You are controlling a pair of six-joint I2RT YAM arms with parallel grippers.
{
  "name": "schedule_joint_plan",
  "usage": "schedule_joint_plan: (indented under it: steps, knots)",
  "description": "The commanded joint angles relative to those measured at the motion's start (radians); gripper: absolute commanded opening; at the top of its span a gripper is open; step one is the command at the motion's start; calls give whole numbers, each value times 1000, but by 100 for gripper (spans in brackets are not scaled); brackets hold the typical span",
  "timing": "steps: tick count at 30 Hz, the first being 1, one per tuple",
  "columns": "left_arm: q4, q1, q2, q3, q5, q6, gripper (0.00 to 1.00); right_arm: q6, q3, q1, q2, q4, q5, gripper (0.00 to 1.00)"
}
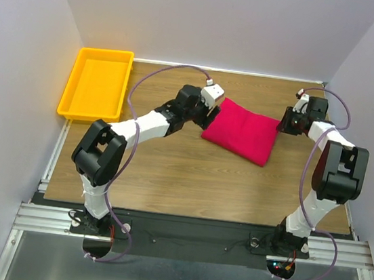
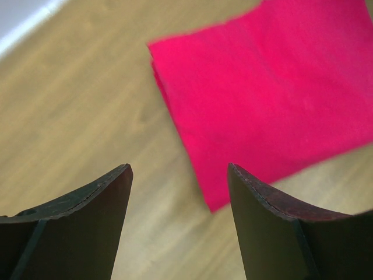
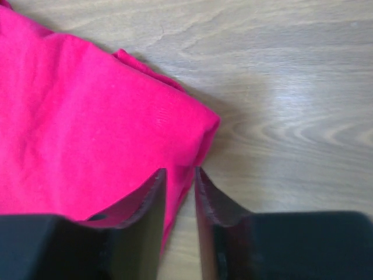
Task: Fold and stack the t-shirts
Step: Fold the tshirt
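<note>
The crimson-red soft-fabric t-shirt point(image 1: 242, 132), folded into a flat rectangle, lies on the brown wood-grain table point(image 1: 189, 174) between the two arms. Its long axis runs from one gripper toward the other.

The left gripper point(image 2: 178, 169) is released, its jaws spread wide with nothing between them. From this gripper the shirt point(image 2: 274, 99) lies ahead and to its right. The nearest corner sits just in front of the right-hand finger, apart from both.

The right gripper point(image 3: 180, 172) is the closer one. Its jaws are drawn nearly together right over the shirt's side edge, and the cloth point(image 3: 87, 128) spreads ahead and to its left. I cannot tell whether any fabric is pinched in that narrow gap.

Judging by this, any next fold or lift depends on the right gripper, since the left one would first have to reach its own end.
</note>
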Motion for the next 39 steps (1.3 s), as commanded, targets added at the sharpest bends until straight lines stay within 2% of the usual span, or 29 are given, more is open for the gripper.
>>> schedule_joint_plan:
  steps: [1,5,6,11,12,15,18,20,25,29,31,36,39]
  knots:
    - [50,-7,-59,-69,64,-93,76,24,58,-2,40,66,-32,27]
    - [64,-6,-55,-80,99,-128,74,24,96,-4,97,73,-1,22]
    - [69,-6,-46,-70,108,-142,74,26,102,-4,120,74,21,19]
    - [72,-4,-11,-11,139,-173,74,24,122,-4,166,76,80,16]
    - [93,-4,77,103,210,-218,74,21,127,-4,184,76,69,22]
    - [110,-2,139,175,228,-277,73,14,125,-4,178,76,49,25]
    - [136,8,232,279,242,-358,73,-11,116,-4,130,76,51,36]
    - [142,16,283,336,246,-413,73,-22,111,-7,84,76,60,40]
    - [142,45,453,523,288,-573,69,-57,73,-18,-18,74,26,41]
    - [156,54,546,615,328,-656,68,-72,6,-30,-97,73,-95,41]
    - [156,59,587,657,335,-680,68,-79,-33,-34,-121,71,-217,41]
    - [175,93,653,695,328,-777,66,-54,-88,-38,-110,65,-514,39]
    - [169,109,678,706,320,-818,65,-48,-108,-38,-95,60,-596,38]
